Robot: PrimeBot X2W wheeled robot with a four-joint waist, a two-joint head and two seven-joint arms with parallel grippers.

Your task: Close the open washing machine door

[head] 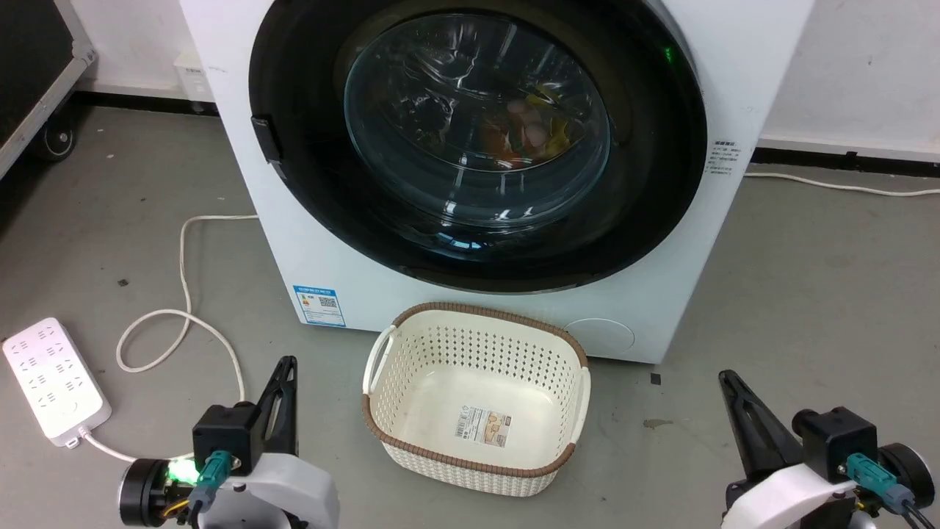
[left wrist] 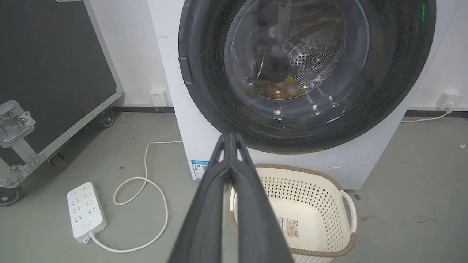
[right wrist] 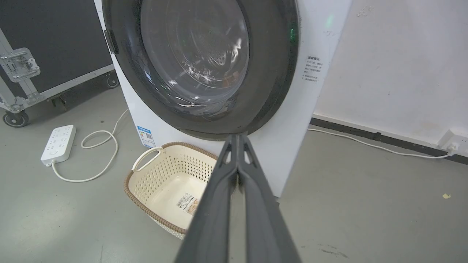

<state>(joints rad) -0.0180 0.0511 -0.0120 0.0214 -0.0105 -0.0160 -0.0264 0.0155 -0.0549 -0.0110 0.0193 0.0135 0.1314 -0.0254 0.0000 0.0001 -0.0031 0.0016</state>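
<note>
- Currently the washing machine door [head: 477, 139] lies flat against the front of the washing machine [head: 308, 242], with no gap visible along its black rim.
- The left wrist view looks through the glass to the perforated steel drum [left wrist: 310, 47]. In the head view the glass mostly shows glare, with coloured laundry [head: 529, 132] behind it.
- The door is a wide glossy black ring around a bulging clear bowl, with a small dark tab [head: 266, 138] on its left edge.
- The machine is a white box with a blue label [head: 319, 305] low on its front.
- A cream perforated basket [head: 485, 314] with a brown woven rim stands on the floor just in front, below the door.
- The left gripper [head: 287, 365] and the right gripper [head: 727, 378] are low and well apart from the door. Each wrist view shows its fingers pressed together, holding nothing.
- On the left floor lie a white power strip [head: 51, 382] and a looped cable [head: 183, 294].
- The wrist views add a wheeled black case [left wrist: 55, 73] and a wall socket [right wrist: 451, 140].
</note>
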